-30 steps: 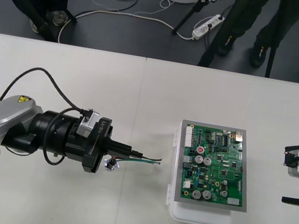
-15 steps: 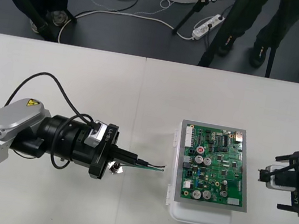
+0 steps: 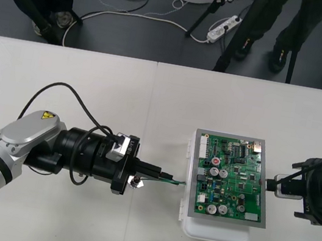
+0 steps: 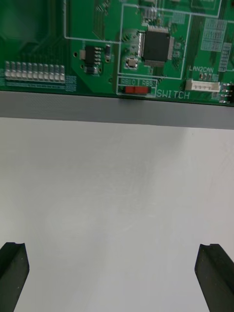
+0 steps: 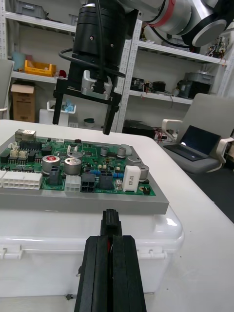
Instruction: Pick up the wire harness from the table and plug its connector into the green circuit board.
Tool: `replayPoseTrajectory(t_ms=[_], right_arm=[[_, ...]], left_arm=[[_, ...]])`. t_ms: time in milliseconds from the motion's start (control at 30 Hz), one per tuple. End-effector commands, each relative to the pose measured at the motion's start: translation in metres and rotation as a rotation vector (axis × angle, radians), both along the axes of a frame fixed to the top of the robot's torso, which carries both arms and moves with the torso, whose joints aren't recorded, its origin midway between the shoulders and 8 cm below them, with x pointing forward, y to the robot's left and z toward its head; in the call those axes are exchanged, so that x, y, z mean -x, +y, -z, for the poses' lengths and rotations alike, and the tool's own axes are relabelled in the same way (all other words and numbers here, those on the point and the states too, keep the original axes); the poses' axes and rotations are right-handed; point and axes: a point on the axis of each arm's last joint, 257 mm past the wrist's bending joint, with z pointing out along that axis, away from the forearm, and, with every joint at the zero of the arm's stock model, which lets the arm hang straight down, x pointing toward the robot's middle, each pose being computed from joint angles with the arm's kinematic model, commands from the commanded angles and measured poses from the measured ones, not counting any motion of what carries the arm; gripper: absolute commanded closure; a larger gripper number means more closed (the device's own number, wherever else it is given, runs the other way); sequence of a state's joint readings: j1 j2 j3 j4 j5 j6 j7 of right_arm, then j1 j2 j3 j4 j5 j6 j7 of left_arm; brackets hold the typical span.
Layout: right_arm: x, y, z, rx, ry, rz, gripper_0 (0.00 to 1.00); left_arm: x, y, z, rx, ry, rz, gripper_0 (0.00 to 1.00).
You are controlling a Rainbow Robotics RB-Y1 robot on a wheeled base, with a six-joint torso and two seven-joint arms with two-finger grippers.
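Lower centre of the front view: the left gripper (image 3: pixel 161 174) is clamped on the wire harness (image 3: pixel 175 182) right behind its black plug (image 5: pixel 109 223), close by the green circuit board's (image 3: pixel 232 177) left edge. That seems a sensible hold, since those thin wires look limp and light. The right gripper (image 3: pixel 289 188), fingers spread wide, hovers at the board's right edge.

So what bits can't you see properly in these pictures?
Front view: too small to tell whether the wire harness tip touches the green circuit board.
Left wrist view: the left tool covers the wires behind the plug.
Right wrist view: the picture's edges cut off most of the board and right tool.
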State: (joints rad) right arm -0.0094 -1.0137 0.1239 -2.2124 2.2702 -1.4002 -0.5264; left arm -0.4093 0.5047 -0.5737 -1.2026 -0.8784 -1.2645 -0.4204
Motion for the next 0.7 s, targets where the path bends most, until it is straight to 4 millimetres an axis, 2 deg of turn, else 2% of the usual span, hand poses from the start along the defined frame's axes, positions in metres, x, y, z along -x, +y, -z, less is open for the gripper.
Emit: replayPoseTrajectory(t_ms=[33, 300, 700], right_arm=[[-0.013, 0.009, -0.002, -0.026, -0.021, 0.026, 0.0], [-0.024, 0.015, 0.002, 0.005, -0.055, 0.028, 0.0], [-0.029, 0.039, 0.013, -0.023, -0.062, 0.036, 0.0]], left_arm=[[-0.007, -0.015, 0.003, 0.011, -0.085, -0.04, 1.0], [-0.011, -0.027, 0.002, 0.018, -0.082, -0.06, 1.0], [-0.012, -0.039, 0.007, 0.016, -0.076, -0.077, 1.0]])
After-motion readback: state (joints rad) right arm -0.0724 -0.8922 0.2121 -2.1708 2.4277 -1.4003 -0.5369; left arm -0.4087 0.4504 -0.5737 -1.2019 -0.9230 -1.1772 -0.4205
